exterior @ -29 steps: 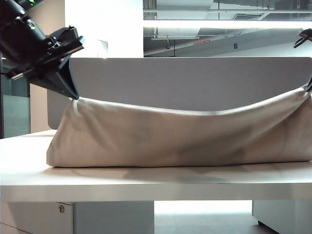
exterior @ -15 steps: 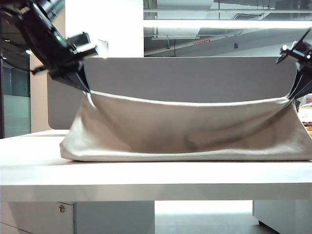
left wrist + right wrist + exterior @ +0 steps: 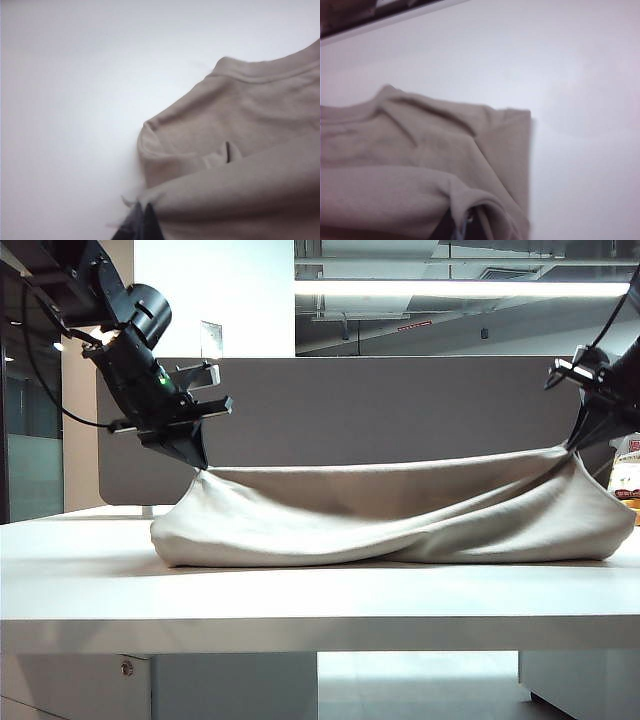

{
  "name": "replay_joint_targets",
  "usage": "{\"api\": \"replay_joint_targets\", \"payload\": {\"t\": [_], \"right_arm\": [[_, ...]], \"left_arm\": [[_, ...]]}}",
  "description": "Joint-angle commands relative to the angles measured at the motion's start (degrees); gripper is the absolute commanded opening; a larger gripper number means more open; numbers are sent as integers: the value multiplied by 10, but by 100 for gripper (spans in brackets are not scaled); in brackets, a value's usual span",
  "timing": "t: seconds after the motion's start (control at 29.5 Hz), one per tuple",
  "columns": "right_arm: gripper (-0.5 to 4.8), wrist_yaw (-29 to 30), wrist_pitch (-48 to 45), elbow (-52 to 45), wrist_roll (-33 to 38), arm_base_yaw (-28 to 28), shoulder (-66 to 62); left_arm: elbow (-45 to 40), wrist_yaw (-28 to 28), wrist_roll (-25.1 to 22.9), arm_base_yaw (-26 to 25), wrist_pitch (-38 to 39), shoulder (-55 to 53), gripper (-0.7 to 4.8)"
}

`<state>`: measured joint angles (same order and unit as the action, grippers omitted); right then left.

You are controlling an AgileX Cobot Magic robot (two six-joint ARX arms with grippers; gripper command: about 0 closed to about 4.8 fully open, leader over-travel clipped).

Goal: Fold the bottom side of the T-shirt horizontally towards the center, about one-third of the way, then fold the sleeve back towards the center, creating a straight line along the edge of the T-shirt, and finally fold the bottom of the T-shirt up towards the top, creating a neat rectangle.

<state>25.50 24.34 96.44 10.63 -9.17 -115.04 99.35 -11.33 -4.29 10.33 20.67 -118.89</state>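
Mid-fold, I'd say: left gripper [image 3: 203, 464] & right gripper [image 3: 578, 447] each pinched tight on an edge of the T-shirt [image 3: 400, 525], lifted above the table [image 3: 300, 600], rest draped there; neat rectangle not yet laid.

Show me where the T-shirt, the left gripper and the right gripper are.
T-shirt [image 3: 400, 525], exterior view, middle of the draped fabric.
left gripper [image 3: 200, 462], exterior view, fingertips pinching the shirt's raised left corner.
right gripper [image 3: 577, 445], exterior view, fingertips pinching the shirt's raised right corner.

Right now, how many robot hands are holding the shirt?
2. The left hand pinches the T-shirt at its left end, the right hand at its right end, both above the table.
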Motion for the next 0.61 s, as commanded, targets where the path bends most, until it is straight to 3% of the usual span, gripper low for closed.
{"api": "replay_joint_targets", "payload": {"t": [0.03,0.24,0.61], "right_arm": [[-2,-13,-15,5,1,-1,-18],[-2,-16,-42,5,1,0,-46],[3,-39,-101,5,7,9,-55]], "left_arm": [[21,2,-3,0,-12,-18,-6],[23,37,-21,-1,-44,-38,-6],[23,51,-28,-2,-98,-50,-4]]}}
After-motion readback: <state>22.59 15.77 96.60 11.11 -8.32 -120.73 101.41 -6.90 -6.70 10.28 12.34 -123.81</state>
